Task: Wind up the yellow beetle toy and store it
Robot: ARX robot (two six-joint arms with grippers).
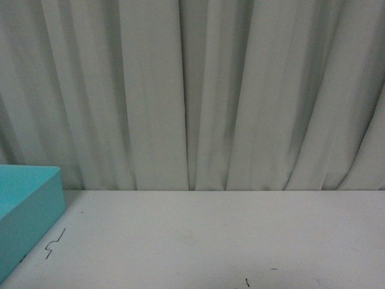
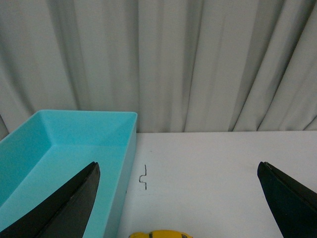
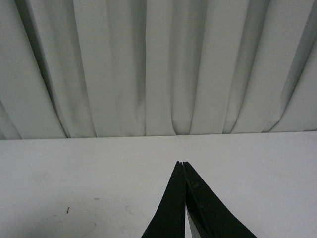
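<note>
Left gripper (image 2: 177, 166): fingers are spread wide, with nothing gripped. Yellow beetle toy (image 2: 159, 234): only a sliver of its glossy top is shown at the edge of the left wrist view, on the white table (image 2: 223, 158) just beside the outer wall of the teal bin (image 2: 126, 163) — its heading and long axis cannot be told. Right gripper (image 3: 181, 163): fingers are pressed together, empty, over the table — the pale curtain (image 1: 180, 90) is seen behind the table.

yellow beetle toy (image 2: 159, 234) beside turquoise bin (image 2: 64, 148)
</note>
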